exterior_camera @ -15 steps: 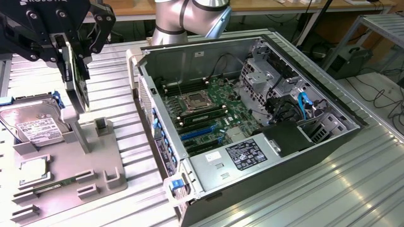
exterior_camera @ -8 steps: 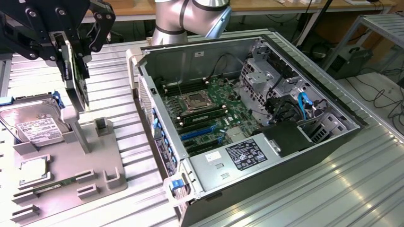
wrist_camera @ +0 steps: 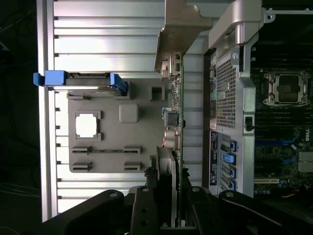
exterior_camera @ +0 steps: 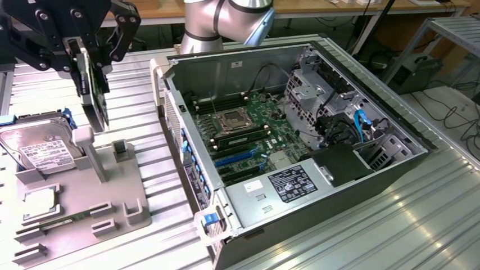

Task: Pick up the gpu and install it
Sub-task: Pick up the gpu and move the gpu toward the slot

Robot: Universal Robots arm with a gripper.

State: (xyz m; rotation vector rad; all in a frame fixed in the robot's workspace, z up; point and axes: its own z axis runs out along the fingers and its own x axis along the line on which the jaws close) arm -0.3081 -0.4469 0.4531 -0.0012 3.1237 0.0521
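Pincer (exterior_camera: 90,56) at the exterior view's far left is pinching the gpu (exterior_camera: 95,98) by its upper end. The card hangs upright and edge-on over the grey tray (exterior_camera: 143,185). Its lower tip is close above a tall post (exterior_camera: 89,154) on that tray; I cannot tell whether they touch.

Just below and to the left, the hard drive (exterior_camera: 41,149) stands tilted in blue rails. In front of it a square processor chip (exterior_camera: 41,202) lies in its pocket, with a thin memory stick (exterior_camera: 58,223) nearer the tray's front edge.

Further right, the open computer case (exterior_camera: 225,67) lies on its side. Its rear wall (exterior_camera: 176,129) stands between the card and the motherboard (exterior_camera: 248,135). Inside are the processor socket (exterior_camera: 229,119), blue slots (exterior_camera: 236,157), a boxed power supply (exterior_camera: 289,188) and blue cables (exterior_camera: 358,126).

In the wrist view the pincer (wrist_camera: 168,196) clamps the gpu (wrist_camera: 176,98), with the tray (wrist_camera: 142,152) on one side and the case's perforated wall (wrist_camera: 225,88) on the other.
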